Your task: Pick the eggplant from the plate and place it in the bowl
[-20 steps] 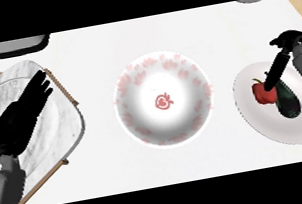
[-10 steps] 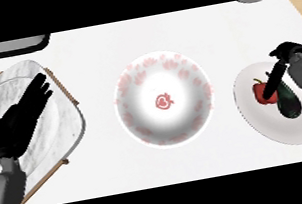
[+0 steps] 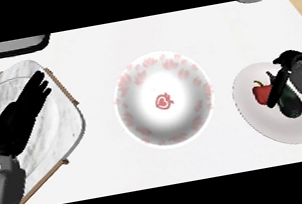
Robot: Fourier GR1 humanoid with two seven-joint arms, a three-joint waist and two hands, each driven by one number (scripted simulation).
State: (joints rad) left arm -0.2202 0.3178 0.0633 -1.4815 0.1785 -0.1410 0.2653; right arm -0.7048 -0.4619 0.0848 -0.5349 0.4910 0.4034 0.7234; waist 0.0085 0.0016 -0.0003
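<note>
Eggplant (image 3: 289, 102): dark, lying on plate (image 3: 282, 129) at right of frame, beside red pepper (image 3: 261, 93). Right hand (image 3: 289, 67): fingers curled over it, grasp unconfirmed. Left hand (image 3: 11, 118): fingers straight, resting at left. Step: grasping. Next: lift, carry left to bowl (image 3: 163, 99) at centre.

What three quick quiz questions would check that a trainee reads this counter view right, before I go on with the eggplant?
1. True or false: the eggplant already lies in the bowl.
2. Which hand is over the plate: A) left hand, B) right hand?
3. What red thing lies beside the eggplant on the plate?

Key: 1. False, it is on the plate. 2. B; the left hand rests open over the marble tray. 3. A red pepper.
</note>
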